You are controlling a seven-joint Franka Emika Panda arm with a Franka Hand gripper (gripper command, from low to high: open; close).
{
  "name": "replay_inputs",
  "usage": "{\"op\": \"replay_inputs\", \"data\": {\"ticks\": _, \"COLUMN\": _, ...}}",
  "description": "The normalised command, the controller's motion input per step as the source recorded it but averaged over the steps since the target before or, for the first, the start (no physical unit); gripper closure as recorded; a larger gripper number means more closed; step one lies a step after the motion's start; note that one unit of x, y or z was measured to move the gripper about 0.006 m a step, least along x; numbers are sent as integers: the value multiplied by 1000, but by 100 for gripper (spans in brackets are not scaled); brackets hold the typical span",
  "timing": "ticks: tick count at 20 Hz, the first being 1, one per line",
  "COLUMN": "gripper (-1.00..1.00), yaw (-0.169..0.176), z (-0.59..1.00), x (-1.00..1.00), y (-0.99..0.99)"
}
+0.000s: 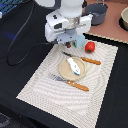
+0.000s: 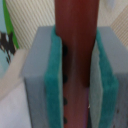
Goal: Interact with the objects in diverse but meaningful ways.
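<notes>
In the wrist view my gripper [image 2: 75, 80] is shut on the dark brown sausage-like stick [image 2: 75, 30], which stands upright between the teal pads [image 2: 52, 75]. In the exterior view my gripper [image 1: 70, 42] hovers over the far edge of the placemat, and the stick's end shows just below the fingers there. The light blue carton-shaped block [image 1: 79, 41] is close beside the gripper. The red tomato-like ball [image 1: 89, 47] lies on the mat towards the exterior view's right. The white-and-blue fish-like piece [image 1: 74, 66] lies on the round tan plate [image 1: 62, 69].
A striped beige placemat [image 1: 45, 80] carries the plate. A wooden-handled knife [image 1: 85, 60] lies behind it and a fork [image 1: 71, 82] in front. A dark pot [image 1: 97, 12] and a pale bowl [image 1: 124, 20] stand at the back. A black cable [image 1: 22, 45] loops on the exterior view's left.
</notes>
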Motion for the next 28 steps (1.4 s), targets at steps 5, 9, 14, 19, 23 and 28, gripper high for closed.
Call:
{"op": "replay_inputs", "data": {"ticks": 5, "gripper": -100, "yaw": -5, "z": 118, "x": -403, "y": 66}}
{"op": "replay_inputs", "data": {"ticks": 9, "gripper": -100, "yaw": -33, "z": 929, "x": -346, "y": -136}}
{"op": "replay_inputs", "data": {"ticks": 14, "gripper": -100, "yaw": -42, "z": 1000, "x": -427, "y": -13}}
{"op": "replay_inputs", "data": {"ticks": 19, "gripper": -100, "yaw": -33, "z": 1000, "x": -492, "y": 54}}
{"op": "replay_inputs", "data": {"ticks": 23, "gripper": -100, "yaw": -13, "z": 1000, "x": -399, "y": 176}}
{"op": "replay_inputs", "data": {"ticks": 28, "gripper": -100, "yaw": -2, "z": 1000, "x": -291, "y": 165}}
